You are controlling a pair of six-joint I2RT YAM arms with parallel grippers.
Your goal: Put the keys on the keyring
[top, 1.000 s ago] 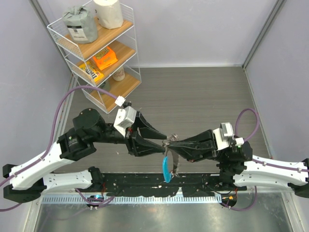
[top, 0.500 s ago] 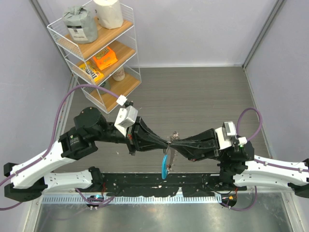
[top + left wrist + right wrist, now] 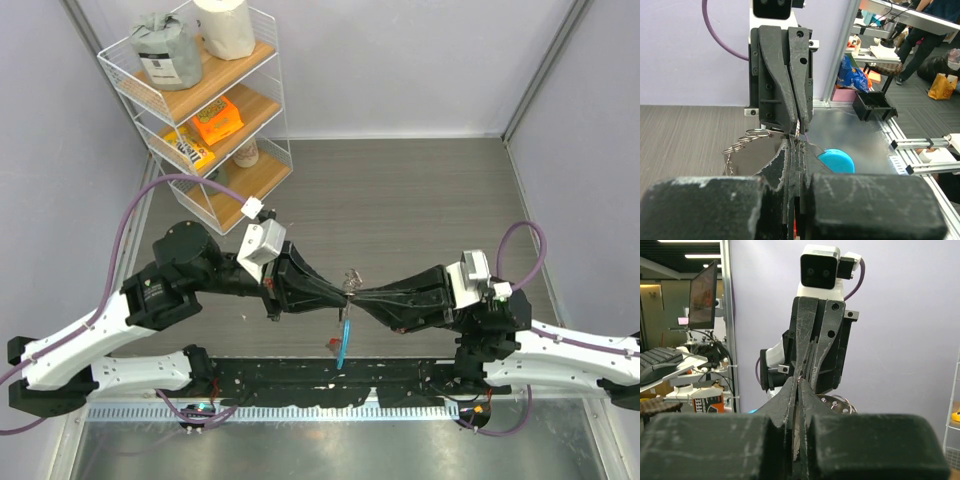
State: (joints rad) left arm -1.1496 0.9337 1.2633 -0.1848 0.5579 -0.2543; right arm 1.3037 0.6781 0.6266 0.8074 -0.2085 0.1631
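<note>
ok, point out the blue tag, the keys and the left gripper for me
blue tag [image 3: 836,161]: left wrist view, on its rounded blue face.
keys [image 3: 742,144]: left wrist view, on the middle of the silvery fan.
left gripper [image 3: 343,294]: top view, at its shut fingertips.

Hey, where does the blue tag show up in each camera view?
Top view: the blue tag hangs just below where the claws meet, mid-picture.
Left wrist: right of centre, a round blue shape behind the claws.
Right wrist: seemingly only a blue sliver, lower left of centre.
Shared landmark: left claw and right claw shut tip to tip.
</note>
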